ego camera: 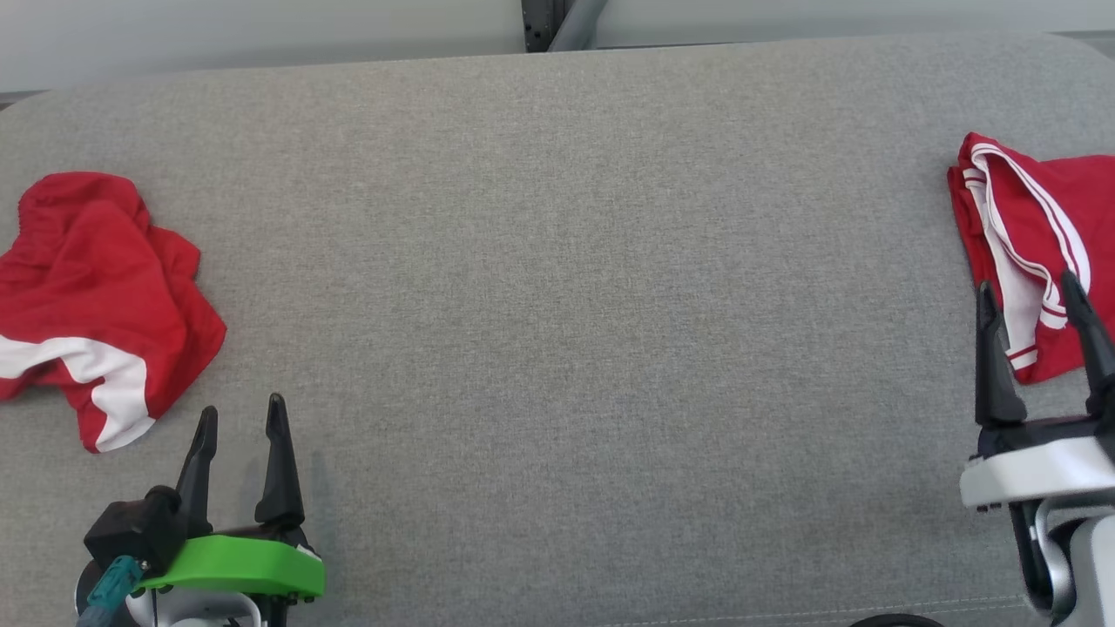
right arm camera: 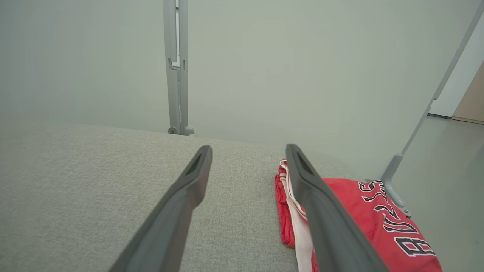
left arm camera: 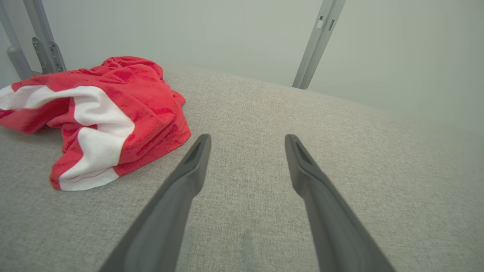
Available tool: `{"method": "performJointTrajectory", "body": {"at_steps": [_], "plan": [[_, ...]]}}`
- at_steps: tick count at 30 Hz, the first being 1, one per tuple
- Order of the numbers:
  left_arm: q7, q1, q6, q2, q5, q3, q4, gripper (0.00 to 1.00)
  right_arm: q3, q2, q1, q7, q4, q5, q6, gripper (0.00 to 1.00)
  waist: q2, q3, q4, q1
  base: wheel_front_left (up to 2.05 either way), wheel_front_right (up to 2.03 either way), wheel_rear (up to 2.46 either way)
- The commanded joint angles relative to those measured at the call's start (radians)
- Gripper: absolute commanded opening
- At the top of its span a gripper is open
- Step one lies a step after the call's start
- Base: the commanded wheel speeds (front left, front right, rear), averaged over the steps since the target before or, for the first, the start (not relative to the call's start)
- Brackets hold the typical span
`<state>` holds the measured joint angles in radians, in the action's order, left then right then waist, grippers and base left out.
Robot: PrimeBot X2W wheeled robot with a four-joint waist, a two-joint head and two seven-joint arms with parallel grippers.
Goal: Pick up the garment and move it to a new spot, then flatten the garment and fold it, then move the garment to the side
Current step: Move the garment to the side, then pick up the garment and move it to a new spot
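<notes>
My left tool (ego camera: 242, 405) (left arm camera: 247, 136) hovers with fingers spread apart, gripping nothing, just beside a crumpled red garment (ego camera: 96, 287) (left arm camera: 143, 94) at the left end of the grey fabric tabletop (ego camera: 557, 305). The heap has no clear long axis, and its white band faces the near edge. At the far right lies a folded red jersey (ego camera: 1080, 192) (right arm camera: 355, 196), long axis running away from me and white-striped trim toward the middle. My right tool (ego camera: 1026, 280) (right arm camera: 248, 146), also spread and empty, is over the jersey's near end.
</notes>
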<state>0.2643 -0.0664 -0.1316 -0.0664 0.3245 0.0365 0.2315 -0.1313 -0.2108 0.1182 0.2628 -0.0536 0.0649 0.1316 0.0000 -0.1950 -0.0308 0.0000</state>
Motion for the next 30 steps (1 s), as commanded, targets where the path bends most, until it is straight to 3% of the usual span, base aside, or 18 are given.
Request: {"method": "performJointTrajectory", "body": {"at_steps": [1,10,30], "plan": [[-0.001,0.010,0.002,0.005,-0.001,0.009,0.020,1.00,-0.016,0.031,-0.047,0.002,0.019,-0.019,-0.002,1.00,0.0000,0.021,-0.022,0.0000,0.00,0.00,0.00],[-0.001,0.049,0.002,0.011,-0.016,0.043,0.084,1.00,-0.001,0.121,-0.172,0.002,-0.037,-0.048,-0.002,1.00,0.0000,0.092,-0.022,0.0000,0.00,0.00,0.00],[-0.001,0.094,0.002,0.013,-0.037,0.040,0.079,1.00,0.029,0.148,-0.219,0.002,-0.071,-0.067,-0.002,1.00,0.0000,0.147,-0.014,0.0000,0.00,0.00,0.00]]}}
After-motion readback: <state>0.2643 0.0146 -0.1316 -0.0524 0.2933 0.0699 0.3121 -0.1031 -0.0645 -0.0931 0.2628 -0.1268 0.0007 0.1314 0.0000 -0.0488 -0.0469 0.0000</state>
